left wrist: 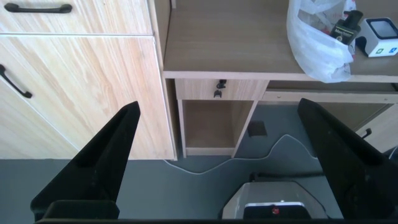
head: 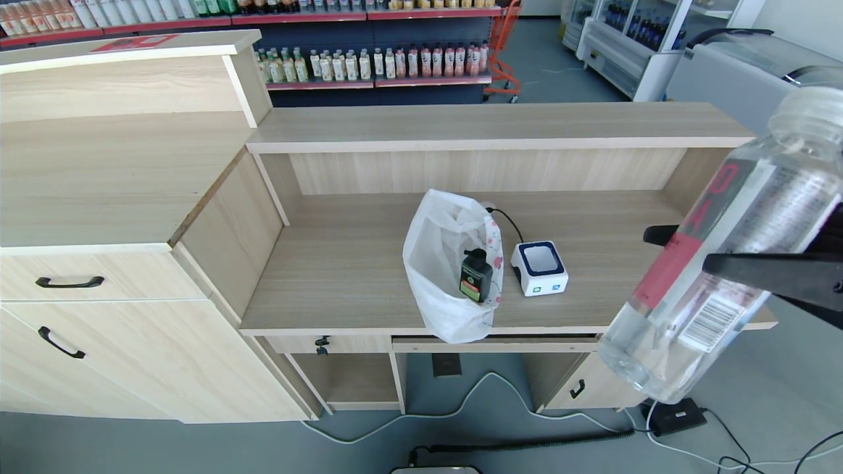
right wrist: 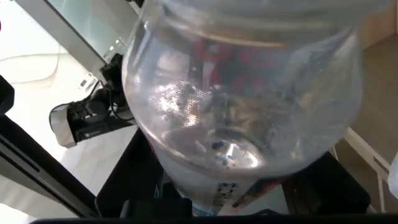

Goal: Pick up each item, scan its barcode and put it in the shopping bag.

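Note:
A clear water bottle [head: 724, 243] with a red label and a barcode hangs tilted at the right, close to the head camera, off the counter's right end. My right gripper [head: 718, 253] is shut on its middle; the right wrist view looks at the bottle's cap end. On the wooden counter [head: 342, 263] an open white shopping bag [head: 448, 263] holds a dark bottle [head: 475, 276]. A white barcode scanner [head: 540, 266] stands just right of the bag. My left gripper [left wrist: 219, 106] is open and holds nothing, high in front of the counter, with the bag [left wrist: 314, 37] and scanner [left wrist: 380, 34] farther off.
A tall cabinet with drawers [head: 99, 178] borders the counter on the left, and a raised ledge [head: 500, 125] runs along its back. Cables [head: 527, 441] lie on the floor below. Store shelves with bottles [head: 375, 62] stand behind.

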